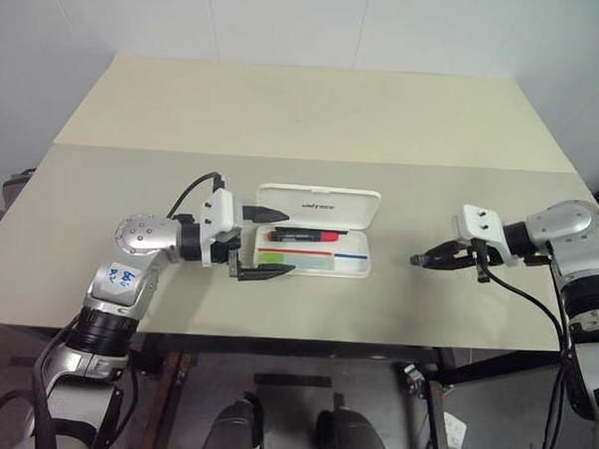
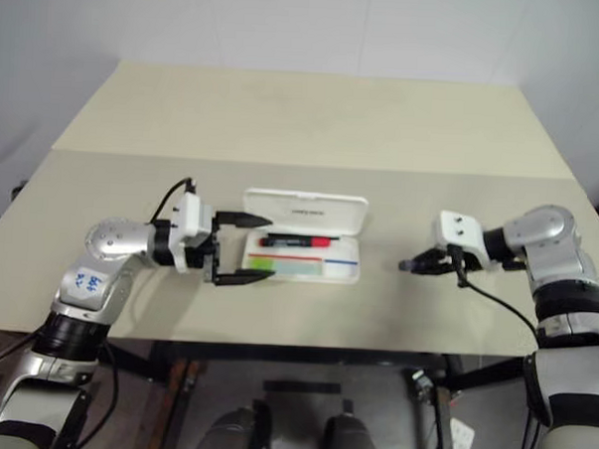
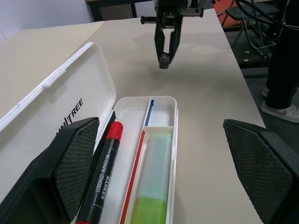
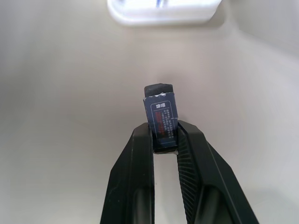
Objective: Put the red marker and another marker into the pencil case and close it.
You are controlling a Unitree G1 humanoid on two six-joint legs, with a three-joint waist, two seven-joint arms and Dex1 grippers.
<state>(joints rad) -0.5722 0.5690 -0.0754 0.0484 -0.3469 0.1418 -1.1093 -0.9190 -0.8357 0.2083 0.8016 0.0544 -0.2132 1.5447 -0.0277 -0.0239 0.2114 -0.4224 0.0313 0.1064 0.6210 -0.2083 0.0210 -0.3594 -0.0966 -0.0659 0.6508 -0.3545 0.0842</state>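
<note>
The white pencil case (image 1: 362, 268) lies open on the table, its lid (image 1: 318, 205) tilted up behind the tray. Inside the tray lie the red marker (image 3: 105, 172), part red and part black, and beside it a flat pale-blue and light-green item (image 3: 152, 186). My left gripper (image 1: 290, 244) is open at the case's left end, one finger on the lid side and one at the front. My right gripper (image 1: 417, 259) hangs over bare table to the right of the case, shut on a small dark block (image 4: 161, 116) with a printed label.
The beige table (image 1: 284, 114) stretches far behind the case, with a seam across it. Its front edge runs well in front of both grippers. In the left wrist view a person's leg and shoe (image 3: 280, 107) stand beyond the table's side.
</note>
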